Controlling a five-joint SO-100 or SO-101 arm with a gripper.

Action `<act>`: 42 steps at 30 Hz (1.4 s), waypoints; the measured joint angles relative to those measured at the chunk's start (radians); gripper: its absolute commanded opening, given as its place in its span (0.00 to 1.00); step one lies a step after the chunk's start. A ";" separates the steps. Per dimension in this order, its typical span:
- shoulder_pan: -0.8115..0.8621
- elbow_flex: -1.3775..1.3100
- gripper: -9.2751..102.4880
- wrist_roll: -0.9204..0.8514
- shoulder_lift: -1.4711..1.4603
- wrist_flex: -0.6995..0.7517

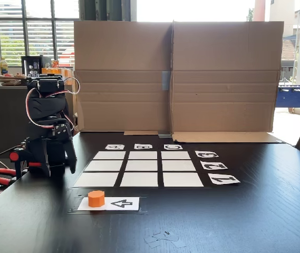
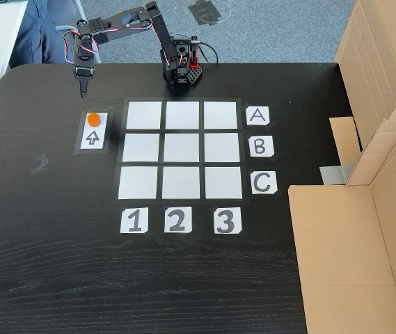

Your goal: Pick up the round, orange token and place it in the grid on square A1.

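Observation:
The orange token [image 1: 96,198] [image 2: 93,118] sits on one end of a small white card with a black arrow [image 1: 121,203] [image 2: 92,137], just outside the grid [image 1: 142,166] [image 2: 181,149]. Square A1 [image 1: 96,179] [image 2: 144,115] is the blank corner cell right beside that card. My gripper [image 1: 60,169] [image 2: 83,92] hangs point-down over bare table, a short way from the token on the robot-base side, touching nothing. Its black fingers blend together, so their spacing is unclear.
A tall cardboard wall [image 1: 173,79] [image 2: 385,104] stands along the far side of the grid, behind the letter cards [image 2: 257,115]. Number cards [image 2: 175,220] edge another side. The arm's base [image 2: 180,69] and red clamps [image 1: 2,176] sit at the table edge. Paper scraps [image 1: 163,238] lie near the front.

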 measured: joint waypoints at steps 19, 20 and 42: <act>-0.146 -0.133 0.37 0.058 -0.164 0.005; -0.153 -0.135 0.37 0.061 -0.166 0.005; -0.215 -0.150 0.36 0.144 -0.267 0.005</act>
